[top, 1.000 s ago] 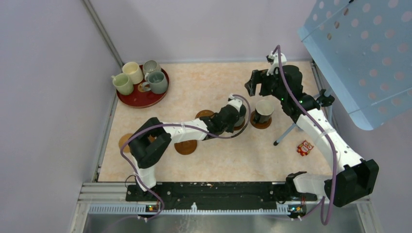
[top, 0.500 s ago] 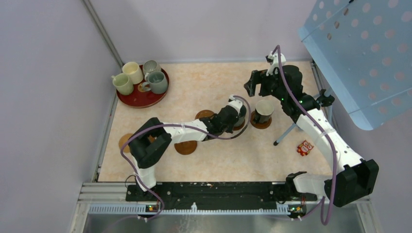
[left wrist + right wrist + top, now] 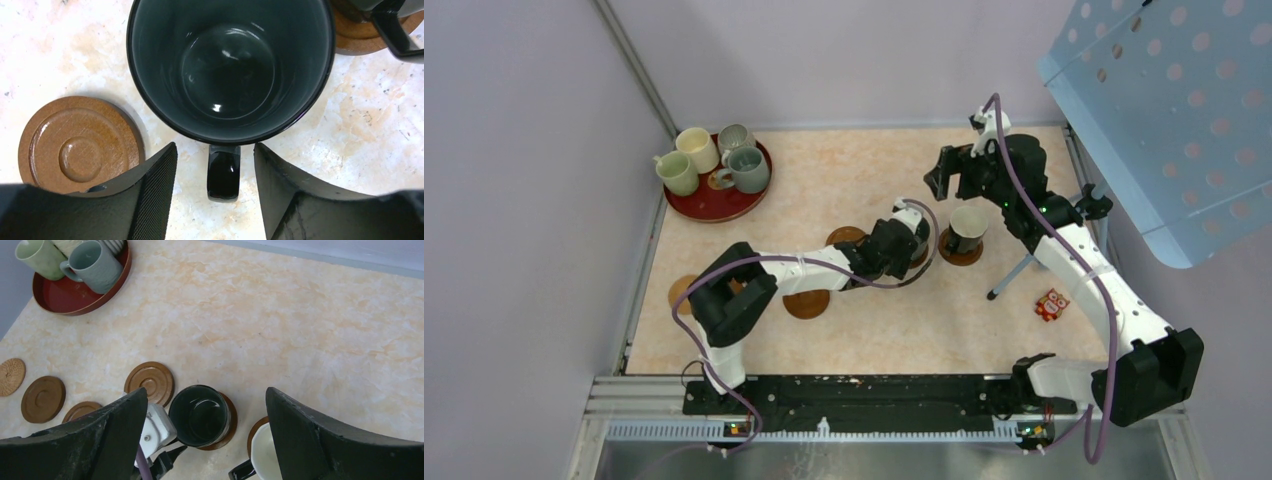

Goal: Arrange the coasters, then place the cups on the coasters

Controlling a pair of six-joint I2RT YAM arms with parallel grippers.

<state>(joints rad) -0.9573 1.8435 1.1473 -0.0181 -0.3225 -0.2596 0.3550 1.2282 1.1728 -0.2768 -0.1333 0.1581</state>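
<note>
A dark cup (image 3: 230, 65) stands upright on a brown coaster (image 3: 227, 427). My left gripper (image 3: 215, 150) is open, its jaws either side of the cup's handle (image 3: 223, 172) with a gap on both sides. An empty coaster (image 3: 80, 145) lies just left of the cup. To the right, a dark cup with a cream inside (image 3: 969, 228) sits on another coaster (image 3: 961, 258). My right gripper (image 3: 952, 172) hangs open above those two cups, holding nothing. More coasters (image 3: 807, 303) lie to the left. Several cups (image 3: 747, 168) stand in the red tray (image 3: 714, 205).
A small red packet (image 3: 1052, 304) lies at the right of the table beside a thin metal rod (image 3: 1014, 275). A blue perforated panel (image 3: 1164, 110) overhangs the far right corner. Walls close the left and back sides.
My left gripper's jaws have opened and let go of the dark cup's handle. The cup stays on its coaster. The right arm has not moved.
</note>
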